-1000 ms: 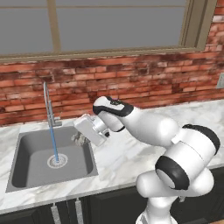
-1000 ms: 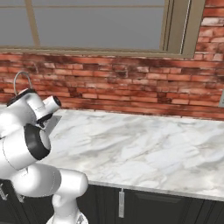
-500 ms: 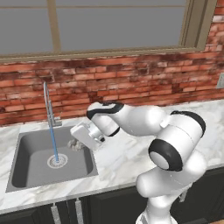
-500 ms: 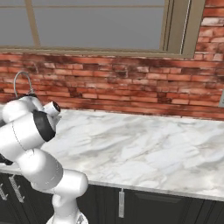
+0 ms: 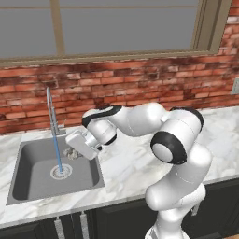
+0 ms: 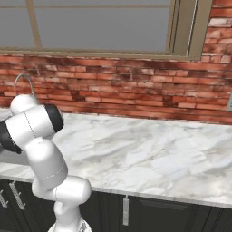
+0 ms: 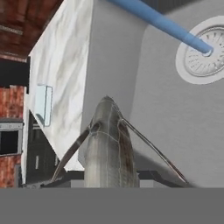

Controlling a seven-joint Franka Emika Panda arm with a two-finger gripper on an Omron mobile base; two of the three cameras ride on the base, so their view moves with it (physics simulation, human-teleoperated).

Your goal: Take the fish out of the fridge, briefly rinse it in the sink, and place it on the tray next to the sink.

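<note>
Silvery fish [image 7: 107, 144] is clamped in the pincer [image 5: 71, 152] over the sink [image 5: 32, 175], water stream [image 7: 162, 22] just ahead, so rinsing is about to start; the tray [image 7: 43, 104] placement beyond remains

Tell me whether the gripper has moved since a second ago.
Yes. In the left base view the gripper has swung left from the sink's right rim to over the basin, nearer the faucet.

The fish [image 7: 107, 144] is between the fingertips, and its rear end is cut off below
</note>
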